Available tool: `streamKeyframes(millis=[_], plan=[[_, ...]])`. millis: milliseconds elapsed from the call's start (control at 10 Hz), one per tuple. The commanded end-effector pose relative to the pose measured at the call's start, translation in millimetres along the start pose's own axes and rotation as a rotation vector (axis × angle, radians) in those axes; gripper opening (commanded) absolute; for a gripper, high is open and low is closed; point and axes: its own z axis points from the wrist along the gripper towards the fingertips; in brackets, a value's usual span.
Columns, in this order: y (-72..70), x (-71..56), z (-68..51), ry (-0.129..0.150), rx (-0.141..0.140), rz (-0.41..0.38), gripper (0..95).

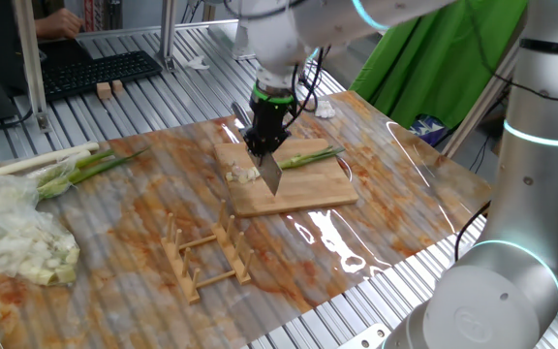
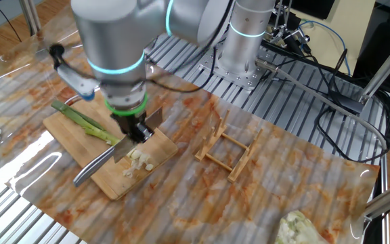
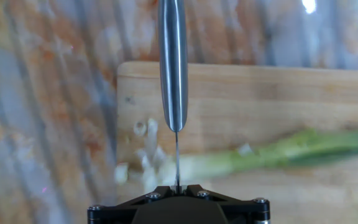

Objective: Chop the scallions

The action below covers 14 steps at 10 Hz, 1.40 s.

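1. The gripper (image 2: 138, 132) is seen pinched tight on the blade of a knife (image 2: 99, 163), fingers pointing down over the cutting board (image 2: 63, 132).
2. The blade is held clear above the cutting board, edge downward, across the line of the scallions (image 1: 308, 157); in the hand view the knife's spine (image 3: 173, 62) runs straight away from the camera.
3. The step in hand is judged to be the lift between cuts, with the next slice to be taken from the cut white end.
4. For a clean cut, the blade is best kept square to the stalk and brought down just beyond the cut end, toward the green side, so that a short piece is taken.
5. The downstroke should be carried fully to the wood, otherwise fibres may be left joined.
6. A risk is noted: nothing holds the stalk down, so it may roll or be dragged by the blade.
7. The scallions are recorded as one slender stalk lying along the cutting board, pale at the cut end and green toward the far end.
8. Short white and pale-green bits (image 2: 139, 161) are heaped on the cutting board at one end, just beside the blade.
9. In the hand view the stalk (image 3: 278, 152) is blurred; the cut face cannot be made out.
10. A wooden rack (image 2: 230, 148) stands off the cutting board, well apart.
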Motion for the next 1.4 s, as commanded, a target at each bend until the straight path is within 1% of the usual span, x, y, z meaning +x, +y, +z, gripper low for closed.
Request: streamKeyframes(millis=[100,200,300,500,600,1000,1200,1400], plan=[[-0.9,-2.2,-0.2,-0.001,0.014,-0.015,0.0],[-2.1,-3.5,-1.3,-0.003,0.020,-0.022,0.0],[-3.2,-4.9,-2.7,-0.003,0.016,-0.024,0.0],[-7.8,-11.4,-8.6,-0.004,0.017,-0.039,0.0],[-8.9,-12.5,-9.4,-0.004,0.017,-0.040,0.0],[-11.0,-12.7,-8.3,-0.004,0.017,-0.036,0.0],[-15.7,-13.2,-5.3,-0.004,0.010,-0.042,0.0],[-16.0,-13.2,-5.0,-0.002,0.004,-0.036,0.0]])
